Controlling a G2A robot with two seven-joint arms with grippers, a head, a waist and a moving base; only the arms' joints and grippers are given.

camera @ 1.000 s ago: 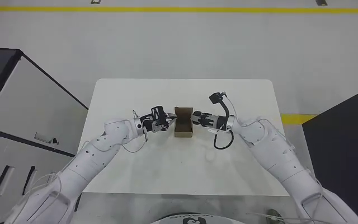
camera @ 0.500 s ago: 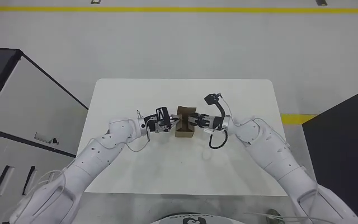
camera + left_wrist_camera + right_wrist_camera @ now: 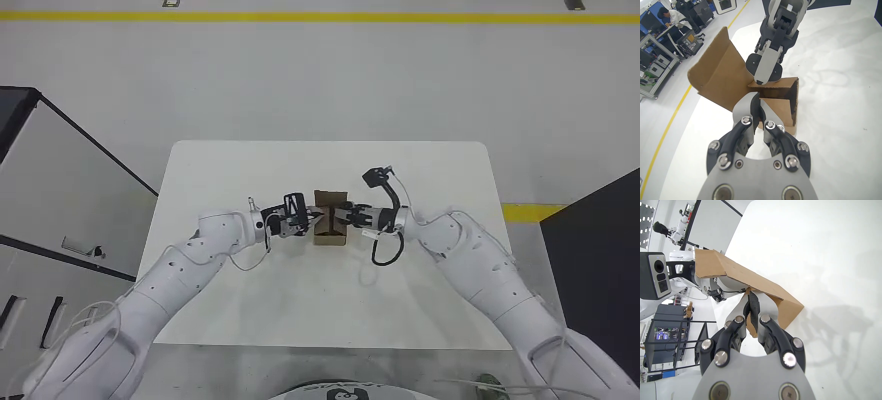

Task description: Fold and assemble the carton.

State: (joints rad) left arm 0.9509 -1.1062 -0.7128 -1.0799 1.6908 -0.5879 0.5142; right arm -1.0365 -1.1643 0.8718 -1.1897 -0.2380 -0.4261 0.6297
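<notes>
Carton (image 3: 328, 236) sits on the white table (image 3: 230, 300), just toward 12 o'clock from table centre in the top view. It is brown cardboard, open at the top and only partly erected. A tall flap (image 3: 715, 72) stands above the walls on the carton's 12 o'clock side.

Inside, two side flaps are folded inward, with a dark gap between them.

Left gripper (image 3: 755, 97) is at the carton's 9 o'clock. Its fingers are nearly together, pressing in the side flap on that side.

Right gripper (image 3: 751, 302) is at the carton's 3 o'clock, directly opposite. Its fingers are closed on nothing, pressing against the side flap on that side.

In the left wrist view the right gripper's tip rests on the far side flap. The two grippers face each other across the box opening, close but apart.

In the top view both arms lie low over the table, with the forearms running off toward 8 and 4 o'clock.
</notes>
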